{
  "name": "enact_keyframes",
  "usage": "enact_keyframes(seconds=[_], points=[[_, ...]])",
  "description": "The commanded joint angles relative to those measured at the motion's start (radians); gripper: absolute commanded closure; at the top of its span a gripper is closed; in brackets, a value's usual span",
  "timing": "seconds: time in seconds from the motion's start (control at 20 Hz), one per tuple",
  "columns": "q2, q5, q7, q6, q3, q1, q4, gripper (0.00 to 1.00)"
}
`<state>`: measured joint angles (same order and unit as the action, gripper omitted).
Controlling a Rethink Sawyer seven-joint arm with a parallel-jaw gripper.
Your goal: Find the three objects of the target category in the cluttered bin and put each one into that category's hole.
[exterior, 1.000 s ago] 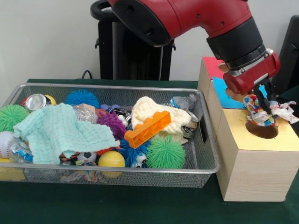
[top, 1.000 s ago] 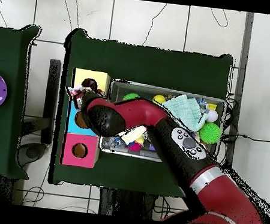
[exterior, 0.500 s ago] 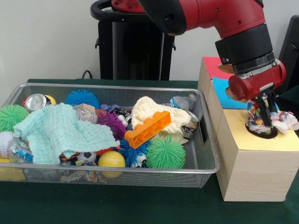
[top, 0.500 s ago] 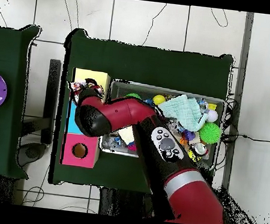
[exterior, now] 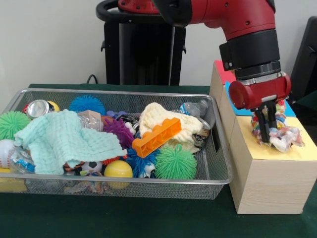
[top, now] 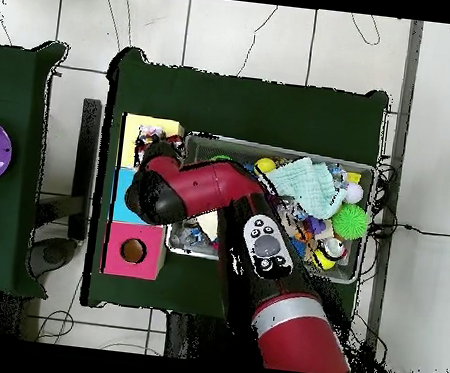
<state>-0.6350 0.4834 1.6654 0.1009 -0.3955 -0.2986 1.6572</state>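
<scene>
The gripper (exterior: 266, 133) hangs low over the yellow panel (exterior: 302, 151) of the wooden box (exterior: 267, 186), its dark fingers (exterior: 261, 124) pointing down at a slant and closed on a multicoloured rope toy (exterior: 278, 135). The toy's knotted, frayed bundle sits between and just beside the fingertips — part of it bulges out toward the picture's right, resting on the yellow surface, while a striped strand rises behind the fingers against the red wrist. The hole in that panel is covered by the toy and the gripper, so how far the toy has gone in cannot be told.

In the overhead view the red arm (top: 219, 189) reaches across the bin's edge to the yellow section (top: 140, 130) of the box, hiding the gripper itself; the blue section (top: 121, 196) and the pink section (top: 121, 248) with its round hole lie further along the same box.

Beside the box stands the wire mesh bin (exterior: 220, 158), crowded with things: a mint green cloth (exterior: 64, 141) draped over the left part, an orange toy brick (exterior: 156, 137) lying tilted on a cream cloth (exterior: 171, 124), a green spiky ball (exterior: 175, 162) at the front, a blue spiky ball (exterior: 86, 103) at the back, a purple spiky ball (exterior: 118, 130), a yellow ball (exterior: 118, 170) and a crushed can (exterior: 37, 107) in the far left corner — all well apart from the gripper
</scene>
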Motion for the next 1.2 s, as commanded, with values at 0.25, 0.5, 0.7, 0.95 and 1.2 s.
enact_keyframes(seconds=[0.25, 0.5, 0.7, 0.95, 1.2], points=[[0.086, -0.085, 0.096, 0.237, 0.110, -0.011, -0.083, 1.00], [0.102, -0.111, 0.026, 0.272, 0.025, -0.069, -0.045, 1.00], [0.099, -0.131, -0.011, 0.300, -0.029, -0.111, -0.013, 1.00], [0.095, -0.139, -0.029, 0.322, -0.077, -0.138, -0.002, 1.00], [0.088, -0.139, -0.046, 0.300, -0.158, -0.191, 0.022, 1.00]])
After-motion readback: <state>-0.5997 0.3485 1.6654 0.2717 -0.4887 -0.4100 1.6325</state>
